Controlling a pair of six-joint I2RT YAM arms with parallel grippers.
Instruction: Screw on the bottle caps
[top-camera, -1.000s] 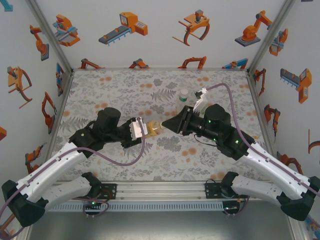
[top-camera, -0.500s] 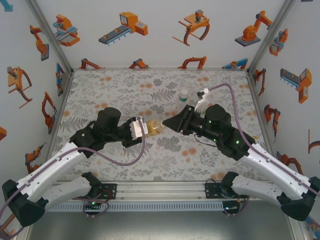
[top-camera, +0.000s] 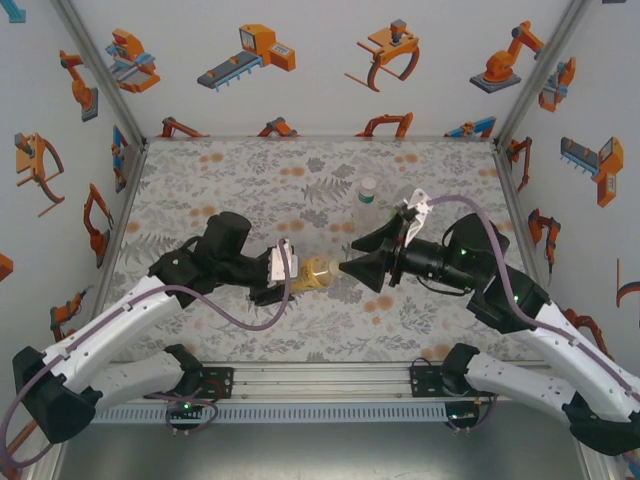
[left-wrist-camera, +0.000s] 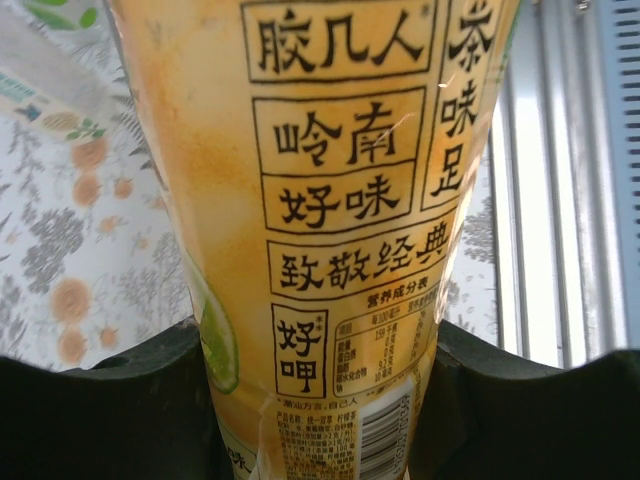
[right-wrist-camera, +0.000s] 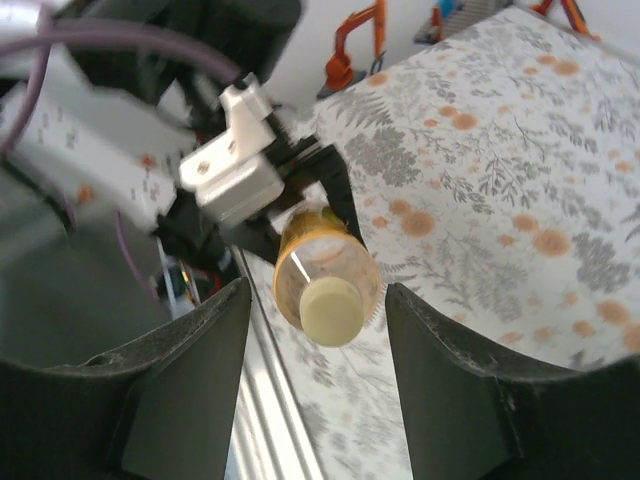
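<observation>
Top view: left gripper (top-camera: 293, 272) sits mid-table, pinching the tall amber-yellow plastic bottle (top-camera: 320, 272), which lies roughly level and off the floral-print tabletop (top-camera: 300, 170), its cap end pointing right. Right gripper (top-camera: 350, 267) faces it from the right, tips just at the cap end, jaws slightly apart. A slim clear plastic bottle with a pale cap (top-camera: 367, 203) stands upright on the tabletop, farther back and just beyond the right gripper, apart from both arms.

Left wrist view: tall amber-yellow plastic bottle (left-wrist-camera: 340, 200) seen close up, yellow label with black Chinese print and a barcode near the bottom. Left gripper (left-wrist-camera: 320, 420) has its black fingers (left-wrist-camera: 100, 410) pressed against both sides of the bottle body, a firm pinch. Floral tabletop (left-wrist-camera: 60, 260) shows behind on the left.

Right wrist view: right gripper (right-wrist-camera: 315, 290) is spread, one black finger (right-wrist-camera: 180, 390) on either side of the bottle's round cream cap (right-wrist-camera: 330, 310), with a gap on both sides and no contact. The cap sits on the neck of the tall amber-yellow plastic bottle (right-wrist-camera: 315, 250), end-on to the camera. Behind it the left gripper (right-wrist-camera: 285, 215) clamps the bottle body, a white block above its fingers.
</observation>
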